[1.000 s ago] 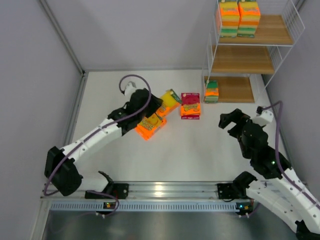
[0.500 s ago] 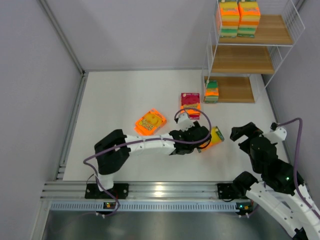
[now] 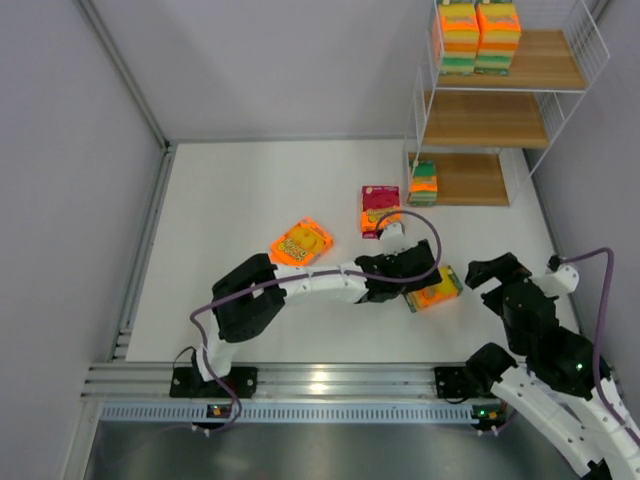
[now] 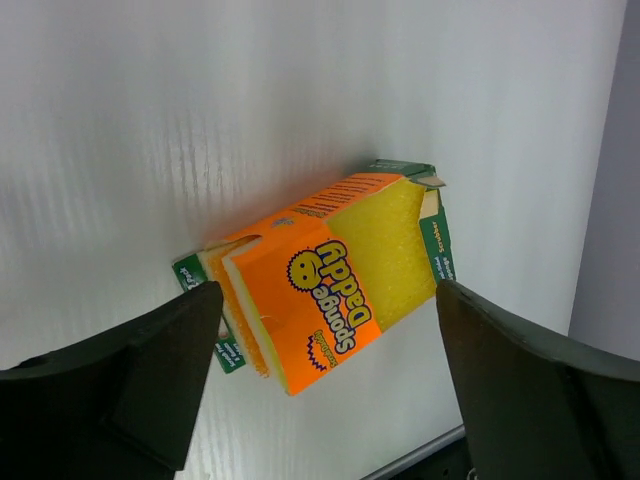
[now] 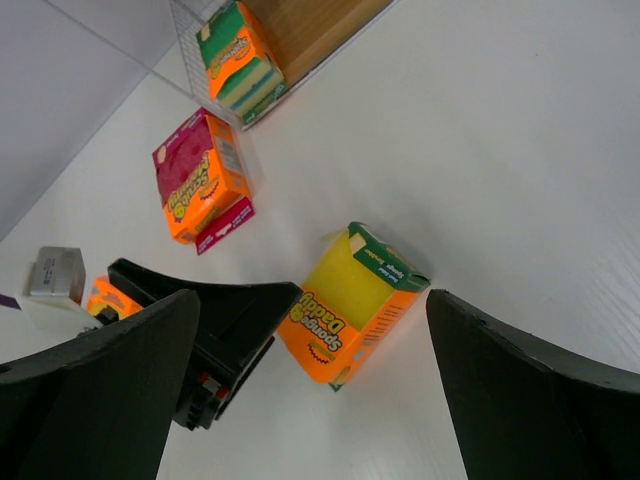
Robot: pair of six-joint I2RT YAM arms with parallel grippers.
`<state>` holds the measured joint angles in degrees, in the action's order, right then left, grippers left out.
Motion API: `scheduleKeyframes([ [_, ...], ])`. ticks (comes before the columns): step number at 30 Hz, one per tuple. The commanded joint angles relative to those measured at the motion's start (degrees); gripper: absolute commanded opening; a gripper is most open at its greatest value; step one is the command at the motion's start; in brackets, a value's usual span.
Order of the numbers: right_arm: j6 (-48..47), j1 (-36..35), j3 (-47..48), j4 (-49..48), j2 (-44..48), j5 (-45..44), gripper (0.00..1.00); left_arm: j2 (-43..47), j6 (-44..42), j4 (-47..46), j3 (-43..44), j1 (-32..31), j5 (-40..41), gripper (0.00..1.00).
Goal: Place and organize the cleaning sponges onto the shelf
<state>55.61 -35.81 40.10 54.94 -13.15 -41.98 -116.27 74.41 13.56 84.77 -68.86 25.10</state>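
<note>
An orange-and-yellow sponge pack (image 3: 436,288) lies on the white table, right of the middle. My left gripper (image 3: 412,282) hovers at its left end, open, with the pack (image 4: 330,280) loose on the table between and beyond the spread fingers (image 4: 120,380). My right gripper (image 3: 492,270) is open just right of that pack (image 5: 352,305), not touching it. Another orange pack (image 3: 301,241) and a magenta-topped pack (image 3: 379,210) rest further back. The shelf (image 3: 487,120) stands at the back right, with two stacks (image 3: 478,36) on its top board and one pack (image 3: 423,183) on the lowest.
The middle shelf board (image 3: 485,118) is bare wood. The white wire frame (image 3: 592,45) encloses the shelf's right side. Grey walls close in the table on the left and back, and a metal rail (image 3: 320,380) runs along the near edge.
My left arm swung right carrying the orange-and-yellow pack, set it down in front of the right gripper and opened its jaws. The right arm drew back toward its base.
</note>
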Motion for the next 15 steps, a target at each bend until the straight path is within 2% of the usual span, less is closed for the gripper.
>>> scheduleKeyframes([
  [1,0.4,0.6,0.4,1.1,-3.5,-0.5,1.00,5.3,-7.1,-2.8,0.8,2.7,-3.1,0.98],
  [5,1.6,0.6,2.2,1.0,-8.3,3.0,0.99,12.3,-12.2,-2.8,-4.5,9.0,-10.5,0.98],
  [8,4.9,0.6,-0.5,-2.7,-11.7,8.5,1.00,20.4,-16.9,-2.8,-11.9,16.0,-13.8,0.98],
  [9,9.1,0.7,-1.9,-3.9,-13.6,9.8,1.00,22.6,-18.7,-2.8,-15.2,19.4,-14.4,0.98],
  [13,20.6,0.5,-7.7,-13.2,-20.6,18.5,1.00,35.3,-31.4,-2.6,-20.4,26.2,-14.3,0.98],
  [15,24.2,0.4,-5.8,-12.5,-29.1,17.6,0.99,38.8,-34.8,-2.4,-22.2,28.0,-12.1,0.98],
])
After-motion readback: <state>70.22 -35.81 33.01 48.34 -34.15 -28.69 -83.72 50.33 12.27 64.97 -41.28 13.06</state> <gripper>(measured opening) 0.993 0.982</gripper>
